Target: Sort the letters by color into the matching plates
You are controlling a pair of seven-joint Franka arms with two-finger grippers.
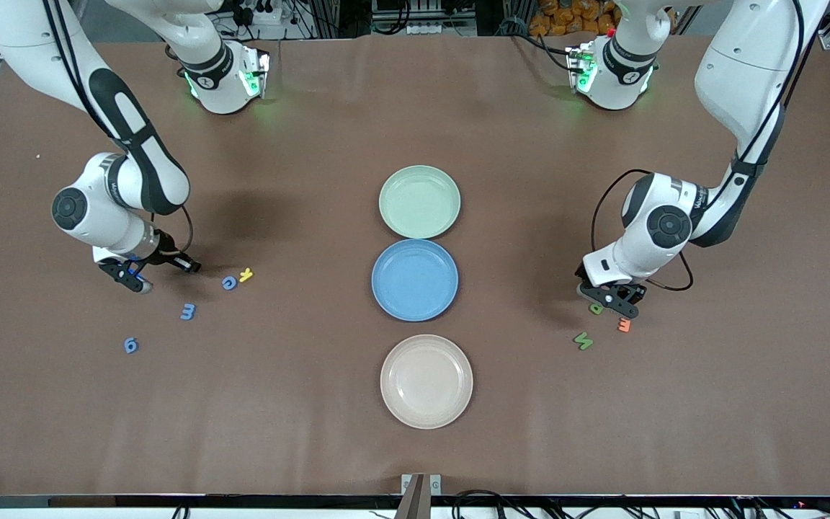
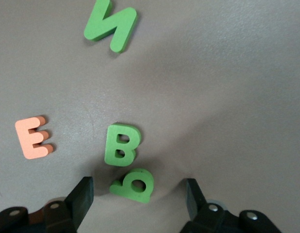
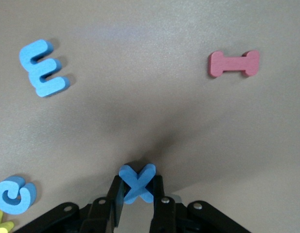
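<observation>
Right wrist view: right gripper (image 3: 135, 194) pinching blue X (image 3: 136, 181); left wrist view: left gripper (image 2: 137, 199) open over green 6 (image 2: 134, 185)

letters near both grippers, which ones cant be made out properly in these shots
- Blue X: right wrist view shows the right gripper shut on it; in the front view the gripper hides nearly all of it.
- Green B and green 6-like piece: clear in left wrist view; in the front view the open left gripper covers them, one green bit showing.
- Pink I: right wrist view only.
</observation>
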